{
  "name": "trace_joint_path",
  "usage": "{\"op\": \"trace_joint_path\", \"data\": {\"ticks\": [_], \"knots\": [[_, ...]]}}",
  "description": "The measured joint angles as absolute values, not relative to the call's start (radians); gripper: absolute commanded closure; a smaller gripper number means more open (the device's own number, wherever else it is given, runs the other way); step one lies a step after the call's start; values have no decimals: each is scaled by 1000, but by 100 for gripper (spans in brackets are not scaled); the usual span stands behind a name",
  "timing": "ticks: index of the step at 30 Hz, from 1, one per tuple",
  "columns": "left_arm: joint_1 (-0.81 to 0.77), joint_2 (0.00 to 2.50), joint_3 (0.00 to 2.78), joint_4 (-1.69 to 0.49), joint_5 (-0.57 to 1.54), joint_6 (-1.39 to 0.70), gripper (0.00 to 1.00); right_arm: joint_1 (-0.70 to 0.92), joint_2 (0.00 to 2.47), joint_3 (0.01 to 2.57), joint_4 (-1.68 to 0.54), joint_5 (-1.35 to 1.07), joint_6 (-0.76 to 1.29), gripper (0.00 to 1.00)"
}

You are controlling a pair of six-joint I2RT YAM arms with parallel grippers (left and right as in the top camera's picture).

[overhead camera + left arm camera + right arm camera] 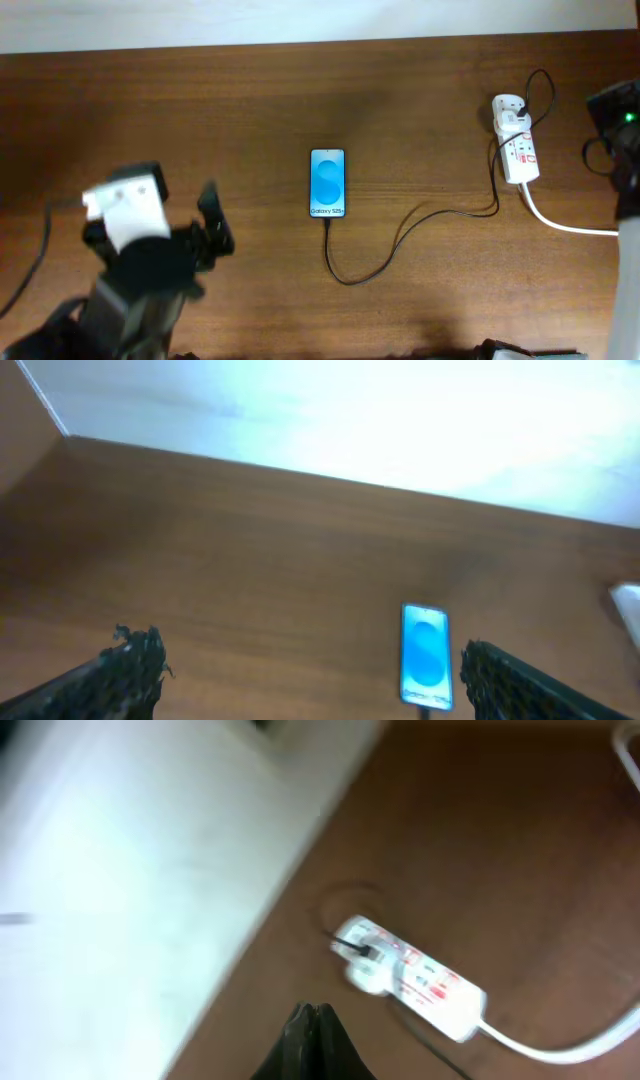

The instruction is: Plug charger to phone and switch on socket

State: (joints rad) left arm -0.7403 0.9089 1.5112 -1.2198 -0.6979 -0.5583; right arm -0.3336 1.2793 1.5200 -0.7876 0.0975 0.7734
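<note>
The phone (327, 183) lies flat mid-table with its blue screen lit; it also shows in the left wrist view (426, 657). The thin black charger cable (400, 240) runs from the phone's near edge, loops, and goes to the white socket strip (517, 145) at the right. Its tip touches the phone's bottom edge. My left gripper (215, 220) is open and empty, left of the phone, with its fingers spread wide (310, 655). My right gripper (312, 1015) is shut and empty, held short of the socket (425, 982).
The socket's thick white cord (570, 226) trails off to the right edge. A white plug adapter (365, 972) sits at the strip's far end. My right arm (618, 125) is at the right table edge. A pale wall (400, 420) borders the table's far side.
</note>
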Motion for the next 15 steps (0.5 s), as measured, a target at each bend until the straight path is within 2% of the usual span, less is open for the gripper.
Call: {"op": "trace_joint_path", "data": {"ticks": [2, 5, 8, 10, 11, 13, 15], "knots": [[-773, 800, 1399, -1115, -809, -589, 1, -304, 1170, 1520, -780, 97, 754, 96], [-764, 784, 1254, -771, -917, -498, 1, -299, 1089, 1520, -778, 98, 746, 96], [-637, 797, 1176, -590, -825, -383, 1, -299, 1072, 1520, -780, 98, 736, 95], [-439, 824, 1144, -502, -679, -329, 1, -299, 1070, 1520, -786, 98, 725, 92], [-314, 860, 1144, -487, -570, -302, 1, -299, 1065, 1520, -786, 98, 717, 89], [-165, 910, 1130, -441, -390, -252, 1, -299, 1031, 1520, -762, 98, 702, 77], [-15, 932, 1129, -315, -272, -219, 1, -299, 997, 1521, -672, 102, 696, 54]]}}
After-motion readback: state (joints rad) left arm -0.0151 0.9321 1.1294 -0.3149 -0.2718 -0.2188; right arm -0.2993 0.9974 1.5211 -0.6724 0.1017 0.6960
